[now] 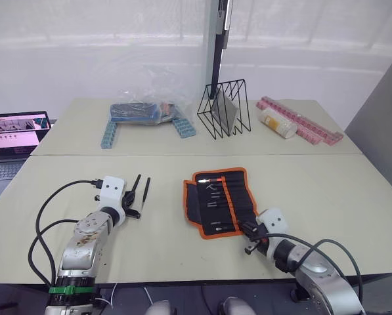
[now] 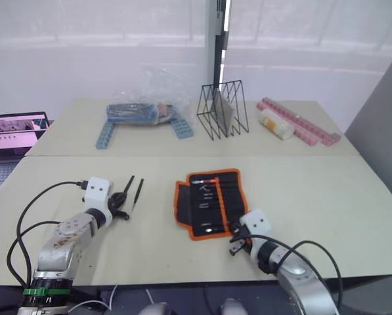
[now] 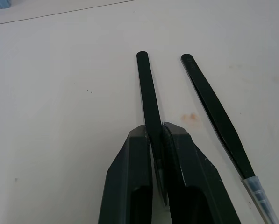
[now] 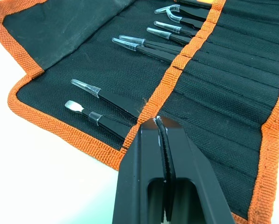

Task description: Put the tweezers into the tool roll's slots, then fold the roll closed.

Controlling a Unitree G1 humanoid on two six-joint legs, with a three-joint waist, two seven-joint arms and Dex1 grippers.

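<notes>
1. Tweezers [image 3: 148,93]: thin, stiff, light, slick; left gripper [image 3: 157,140] jaws closed on one mid-shaft, a second lying just beside on desk [image 1: 327,197].
2. Tool roll [image 1: 218,200]: soft fabric, open flat; right gripper [image 4: 159,128] jaws shut, apparently empty, at its orange edge.

I see the tool roll [image 4: 83,65] as coarse woven black cloth, matt, with bright orange woven edging that looks rough and slightly frayed. The slots [image 4: 232,93] are the same ribbed black fabric. Tweezers in the roll [image 4: 139,44] look like smooth black metal with clear glossy plastic tip caps. Two loose tweezers [image 3: 214,114] are matt black, smooth — one carries a clear plastic cap. Left gripper [image 3: 157,140] and right gripper [image 4: 160,128] fingers look like hard black plastic with a slight sheen. Table [image 1: 314,190] is smooth, matt, pale — a few small stains. The wire rack [image 1: 223,108] is thin black metal.
</notes>
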